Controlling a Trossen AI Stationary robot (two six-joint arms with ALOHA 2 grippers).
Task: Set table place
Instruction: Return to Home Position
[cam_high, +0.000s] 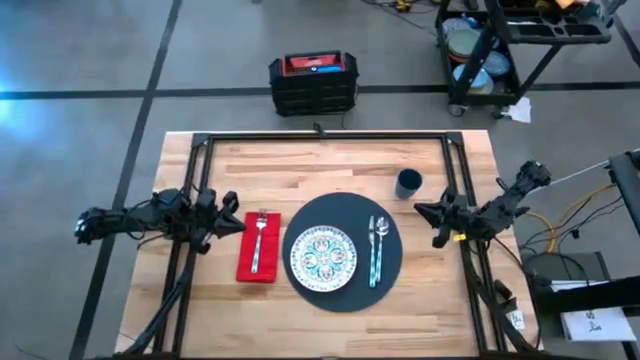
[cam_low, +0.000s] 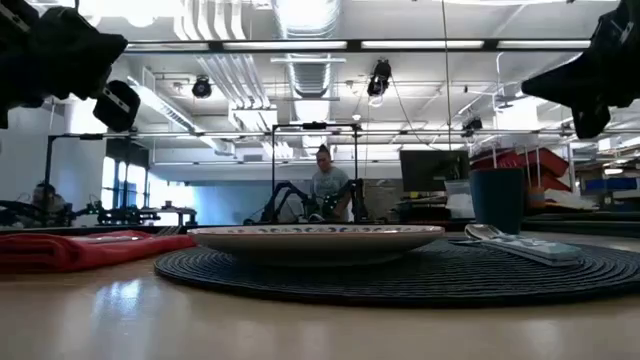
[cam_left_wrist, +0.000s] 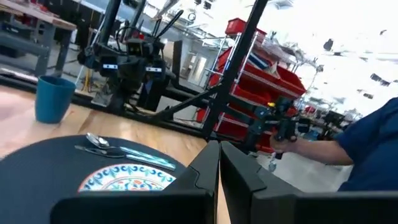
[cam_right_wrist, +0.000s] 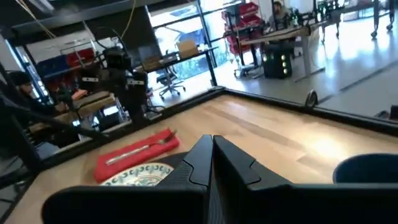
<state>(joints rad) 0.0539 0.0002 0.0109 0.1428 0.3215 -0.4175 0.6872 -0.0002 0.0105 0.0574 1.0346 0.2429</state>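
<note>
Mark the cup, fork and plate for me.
cup (cam_high: 408, 183), high view, on its open top.
fork (cam_high: 257, 250), high view, on the middle of its handle.
plate (cam_high: 321, 258), high view, on its patterned centre.

Round dark grey mat (cam_high: 345, 212) lies midway between the left and right edges of the light wooden plank table (cam_high: 330, 165); small white patterned plate (cam_high: 321, 258) on its left half, silver knife (cam_high: 372, 250) and silver spoon (cam_high: 381, 240) on its right; red cloth napkin (cam_high: 245, 262) just left, silver fork (cam_high: 258, 245) on it; dark blue cup (cam_high: 408, 183) behind, toward the far right corner

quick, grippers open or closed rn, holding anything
Left gripper: closed, empty, left of the napkin.
Right gripper: closed, empty, by the cup.
</note>
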